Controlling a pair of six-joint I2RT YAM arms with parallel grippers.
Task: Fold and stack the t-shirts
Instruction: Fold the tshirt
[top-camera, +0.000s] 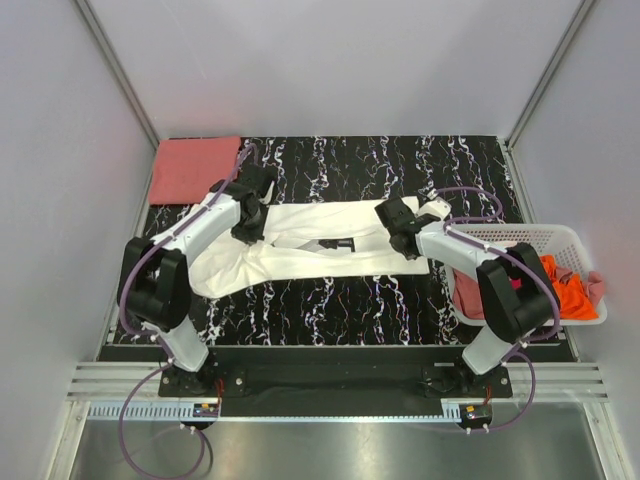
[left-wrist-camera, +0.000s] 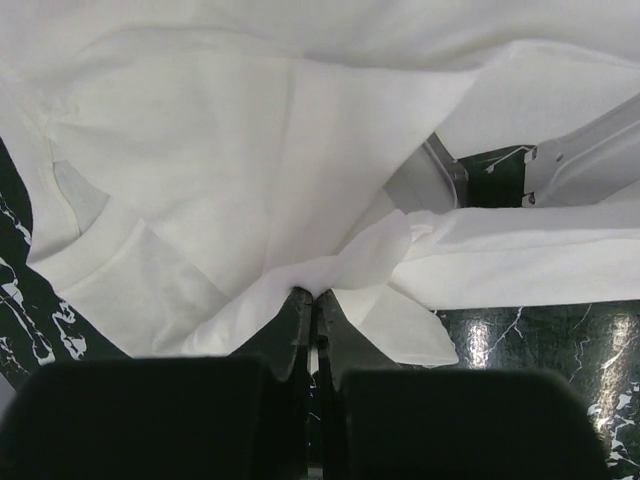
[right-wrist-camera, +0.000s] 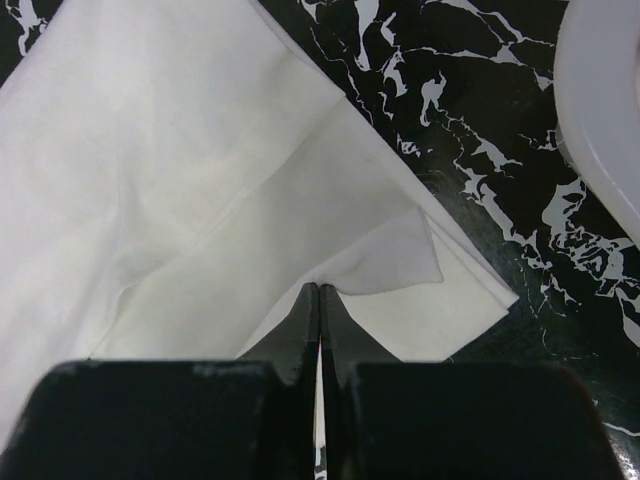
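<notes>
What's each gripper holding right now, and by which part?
Both hold the cream-white t-shirt. The left gripper pinches a bunched fold not far from the collar; the right gripper pinches a small flap near a corner at the opposite end.

Black marble table (top-camera: 330, 300): cream-white t-shirt (top-camera: 310, 220), salmon-pink t-shirt (top-camera: 193, 170), white basket (top-camera: 520, 232).

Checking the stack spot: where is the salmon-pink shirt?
Top view: the salmon-pink shirt lies at the far left corner of the table, just beyond the left gripper.
</notes>
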